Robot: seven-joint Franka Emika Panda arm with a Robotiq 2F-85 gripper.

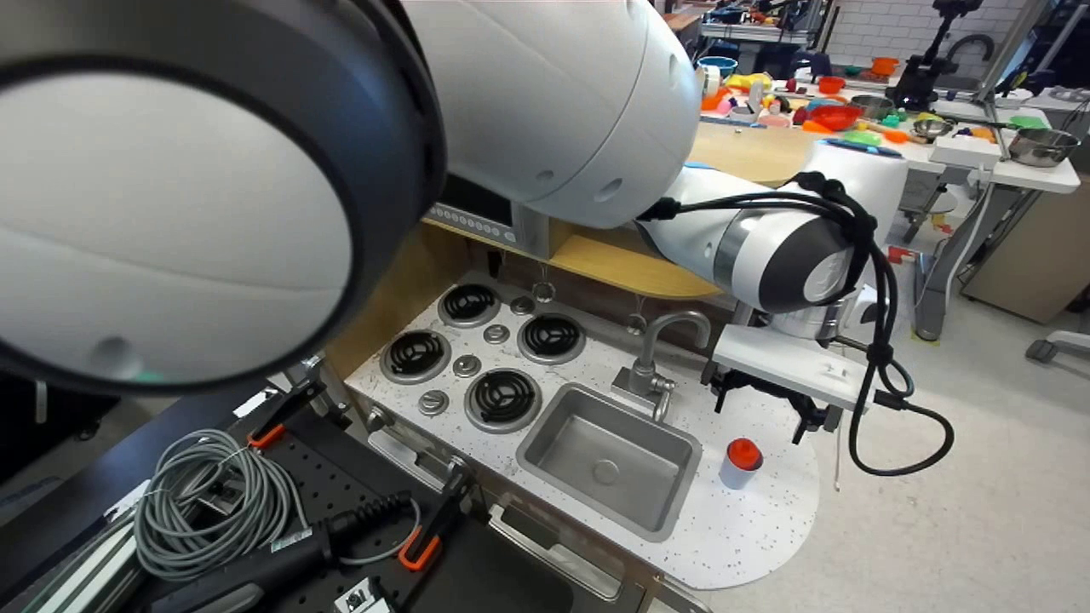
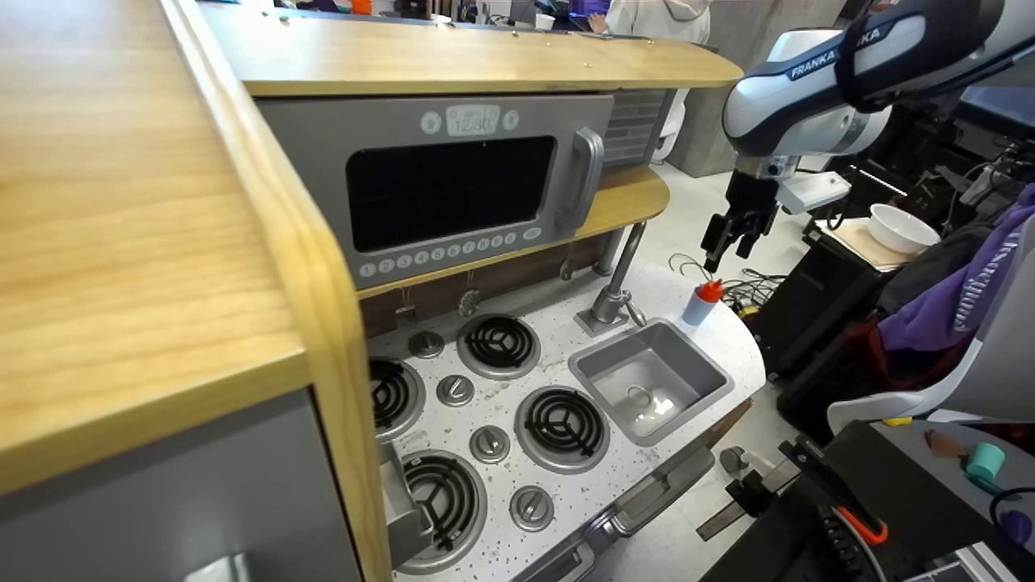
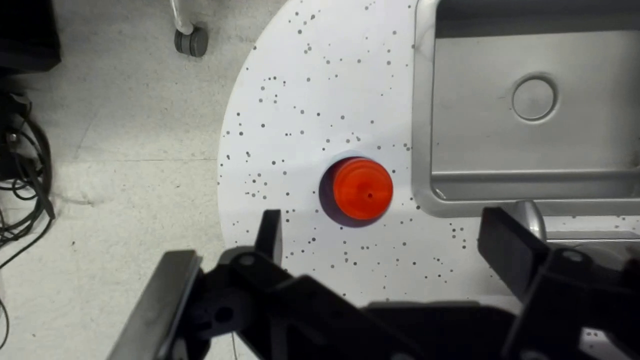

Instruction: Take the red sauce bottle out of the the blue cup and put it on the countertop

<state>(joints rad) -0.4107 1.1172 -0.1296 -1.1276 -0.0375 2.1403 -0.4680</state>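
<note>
My tool [image 3: 385, 232] hung wide, empty; the red sauce bottle [image 3: 362, 187] stood in the blue cup [image 1: 736, 475] on the desk [image 1: 741, 545]; I needed to centre, then grip above the cup's rim.

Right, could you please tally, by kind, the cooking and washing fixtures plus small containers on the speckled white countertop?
Round black coil burners: 4
Round grey knobs: 4
Rectangular metallic-grey sink: 1
Curved metallic-grey faucet: 1
Short round pale-blue cup: 1
Red nozzle-topped sauce bottle, inside the cup: 1
Total: 12
</note>
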